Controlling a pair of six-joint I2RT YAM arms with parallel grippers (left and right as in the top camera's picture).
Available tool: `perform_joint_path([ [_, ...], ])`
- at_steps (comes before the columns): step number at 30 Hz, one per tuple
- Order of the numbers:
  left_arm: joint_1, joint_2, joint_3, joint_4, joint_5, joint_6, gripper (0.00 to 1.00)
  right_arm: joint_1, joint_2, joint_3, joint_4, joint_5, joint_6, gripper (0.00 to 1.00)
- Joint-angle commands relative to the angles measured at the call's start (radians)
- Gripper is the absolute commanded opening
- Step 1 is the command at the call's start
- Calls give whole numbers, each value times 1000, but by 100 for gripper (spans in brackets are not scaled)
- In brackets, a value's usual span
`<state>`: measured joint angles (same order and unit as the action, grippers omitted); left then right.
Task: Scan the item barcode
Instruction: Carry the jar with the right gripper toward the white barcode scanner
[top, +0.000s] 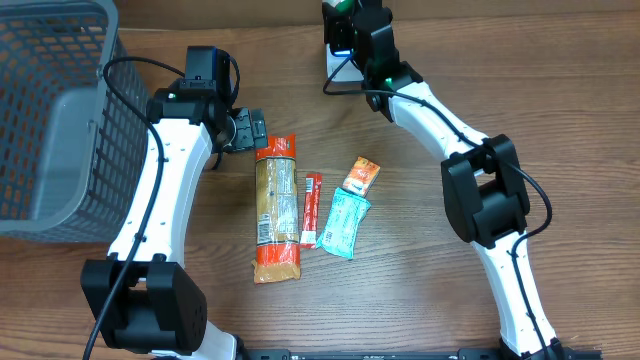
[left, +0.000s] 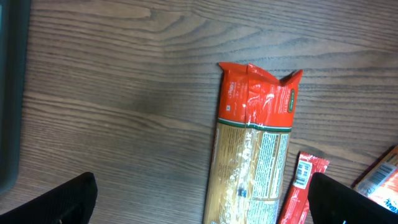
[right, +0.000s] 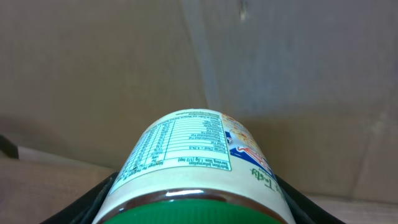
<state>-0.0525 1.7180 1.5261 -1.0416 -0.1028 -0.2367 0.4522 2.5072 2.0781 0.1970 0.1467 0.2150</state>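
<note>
Right gripper (top: 345, 40) at top centre clasping a green-lidded jar (right: 193, 149), left gripper (top: 247, 128) gaping wide, empty, hovering above pasta packet (left: 255, 149)

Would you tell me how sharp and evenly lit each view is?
Overhead: evenly lit, sharp, only soft shadows. Left wrist: pasta packet crisp, slight sheen on its red top. Right wrist: jar label sharp, background dim and soft.

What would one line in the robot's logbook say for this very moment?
left hand: open, beside pasta packet | right hand: shut on green-lidded jar, at table's far edge
</note>
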Motion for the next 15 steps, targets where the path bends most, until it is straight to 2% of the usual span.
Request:
perform_joint_path([
  [1, 0, -12, 15, 0, -11, 5, 100, -1, 35, 17, 61, 13, -7, 25],
  [15, 0, -12, 15, 0, -11, 5, 100, -16, 77, 17, 98, 77, -6, 29],
])
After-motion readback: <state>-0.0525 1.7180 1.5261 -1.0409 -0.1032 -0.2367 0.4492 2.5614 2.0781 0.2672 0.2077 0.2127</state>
